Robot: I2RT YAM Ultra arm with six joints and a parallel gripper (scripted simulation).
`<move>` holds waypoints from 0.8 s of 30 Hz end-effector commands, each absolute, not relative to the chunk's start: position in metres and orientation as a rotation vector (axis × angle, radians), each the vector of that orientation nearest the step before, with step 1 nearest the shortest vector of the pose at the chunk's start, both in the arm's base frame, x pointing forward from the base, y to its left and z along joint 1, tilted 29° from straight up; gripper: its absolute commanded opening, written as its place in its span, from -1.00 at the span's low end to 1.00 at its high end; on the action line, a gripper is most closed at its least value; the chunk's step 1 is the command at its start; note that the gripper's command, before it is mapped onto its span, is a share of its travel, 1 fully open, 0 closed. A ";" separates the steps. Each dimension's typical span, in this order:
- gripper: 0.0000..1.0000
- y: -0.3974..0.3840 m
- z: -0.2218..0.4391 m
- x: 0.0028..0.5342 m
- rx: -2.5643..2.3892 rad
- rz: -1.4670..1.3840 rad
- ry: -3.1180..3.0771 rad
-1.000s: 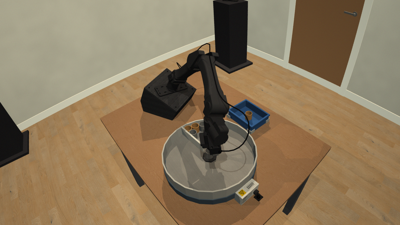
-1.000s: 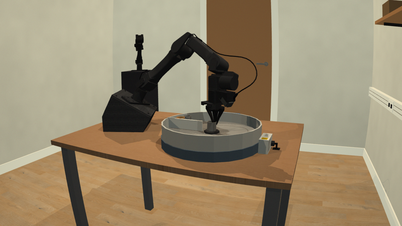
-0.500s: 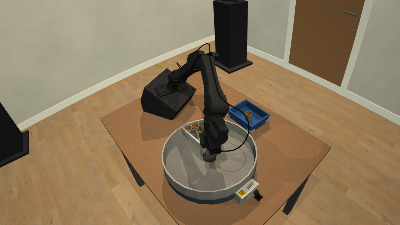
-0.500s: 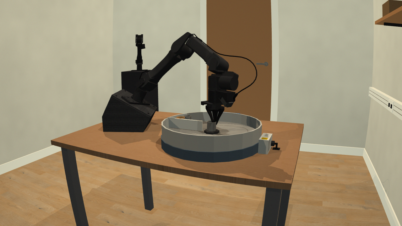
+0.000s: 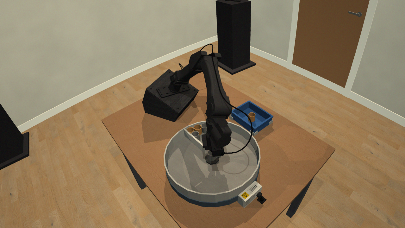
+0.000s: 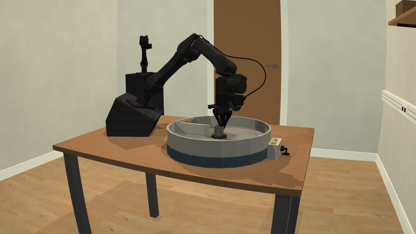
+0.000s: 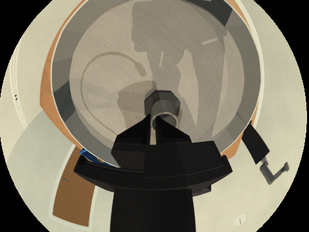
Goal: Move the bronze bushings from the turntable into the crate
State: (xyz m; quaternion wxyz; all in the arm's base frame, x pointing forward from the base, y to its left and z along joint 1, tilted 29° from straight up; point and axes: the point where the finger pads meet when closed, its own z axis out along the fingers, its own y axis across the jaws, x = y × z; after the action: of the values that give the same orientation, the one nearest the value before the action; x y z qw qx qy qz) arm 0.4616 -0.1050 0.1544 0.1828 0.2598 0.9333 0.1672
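My gripper is low at the middle of the turntable. Its fingers are shut on the wall of an upright grey steel bushing, one fingertip outside it and one inside. This bushing stands on the dark eight-sided hub. Two bronze bushings stand upright near the far wall. Steel bushings stand beside them; the arm partly hides this group. One bronze bushing stands in the blue crate.
A straight divider runs inward from the turntable's rim, beside the group. A high wall rings the turntable. A control box sits outside it. The crate is just beyond the wall. The arm's black base is behind.
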 end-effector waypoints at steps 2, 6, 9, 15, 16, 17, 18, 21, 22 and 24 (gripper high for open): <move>-1.00 -0.113 0.179 0.462 0.732 0.439 2.581; -1.00 -0.113 0.179 0.462 0.732 0.439 2.581; -1.00 -0.113 0.179 0.462 0.732 0.439 2.581; -0.68 -0.114 0.181 0.465 0.725 0.437 2.569; -0.68 -0.114 0.181 0.465 0.725 0.437 2.569; -0.68 -0.114 0.181 0.465 0.725 0.437 2.569; -0.68 -0.114 0.181 0.465 0.725 0.437 2.569; -0.68 -0.114 0.181 0.465 0.725 0.437 2.569; -0.68 -0.114 0.181 0.465 0.725 0.437 2.569; -0.68 -0.114 0.181 0.465 0.725 0.437 2.569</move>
State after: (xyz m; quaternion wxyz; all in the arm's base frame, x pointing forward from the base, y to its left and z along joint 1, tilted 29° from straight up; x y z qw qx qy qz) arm 0.4608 -0.1053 0.1544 0.1818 0.2604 0.9336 0.1662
